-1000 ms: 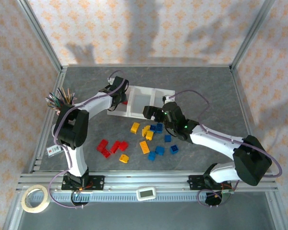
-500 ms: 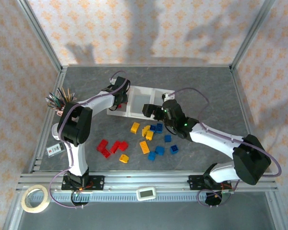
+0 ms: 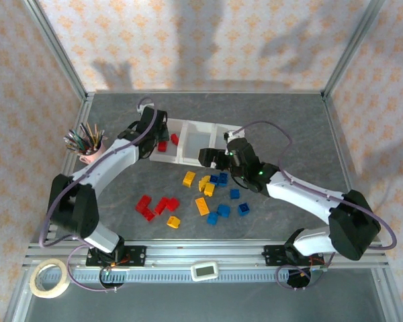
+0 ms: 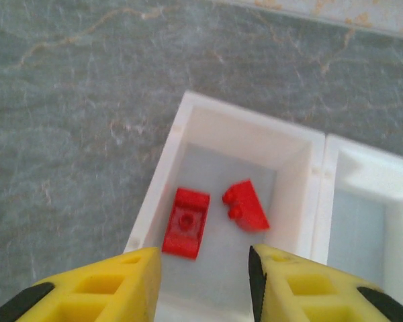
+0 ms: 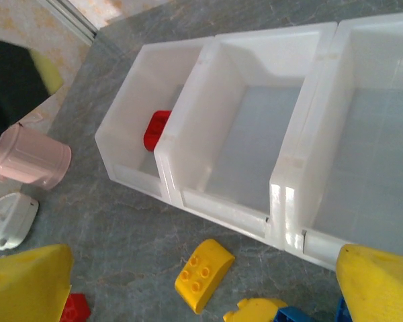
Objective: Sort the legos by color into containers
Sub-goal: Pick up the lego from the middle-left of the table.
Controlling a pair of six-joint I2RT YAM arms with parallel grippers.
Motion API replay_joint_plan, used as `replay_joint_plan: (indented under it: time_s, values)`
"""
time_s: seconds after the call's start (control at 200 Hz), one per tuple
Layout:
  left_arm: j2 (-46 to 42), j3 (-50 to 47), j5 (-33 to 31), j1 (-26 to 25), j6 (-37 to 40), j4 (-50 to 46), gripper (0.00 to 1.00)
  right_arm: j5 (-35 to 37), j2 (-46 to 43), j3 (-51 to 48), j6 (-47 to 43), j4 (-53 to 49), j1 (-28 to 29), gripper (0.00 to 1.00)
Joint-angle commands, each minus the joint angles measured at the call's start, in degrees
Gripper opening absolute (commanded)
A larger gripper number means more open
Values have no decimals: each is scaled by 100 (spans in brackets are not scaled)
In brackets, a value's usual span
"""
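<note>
Grey tabletop (image 3: 289,121): I log left gripper (image 4: 205,268), right gripper (image 3: 211,158) spread, empty; yellow brick (image 3: 189,178) just near-left of right.

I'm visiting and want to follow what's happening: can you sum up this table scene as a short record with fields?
Tray: translucent white plastic three-compartment tray, far middle of the grey table
Sorted: two small red plastic bricks in its left compartment
Unsorted: loose red bricks, yellow bricks, blue bricks, in front of the tray
Left end effector: open, empty, by the left compartment
Right end effector: open, empty, in front of the tray above loose bricks
Also there: pink cup of pencils, left of the tray
</note>
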Motion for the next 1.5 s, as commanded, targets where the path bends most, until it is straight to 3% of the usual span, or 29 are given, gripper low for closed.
replay_joint_plan:
  time_s: [0.0, 0.325, 0.731, 1.106, 1.491]
  values:
    - [-412, -580, 288, -247, -60, -68, 43, -80, -203, -219, -79, -248, 134, 100]
    - [-1211, -1633, 445, -1349, -429, -527, 47, -241, -216, -1134, 286, 465, 686, 100]
    - [-1153, -2393, 871, -2190, -764, -671, 50, 24, -610, -1809, 616, 1013, 1044, 100]
    - [-736, -2617, 905, -2448, -780, -626, 50, 60, -665, -1828, 647, 937, 1045, 100]
    - [-529, -2527, 426, -2798, -955, -1092, 51, 200, -693, -1872, 617, 921, 1045, 100]
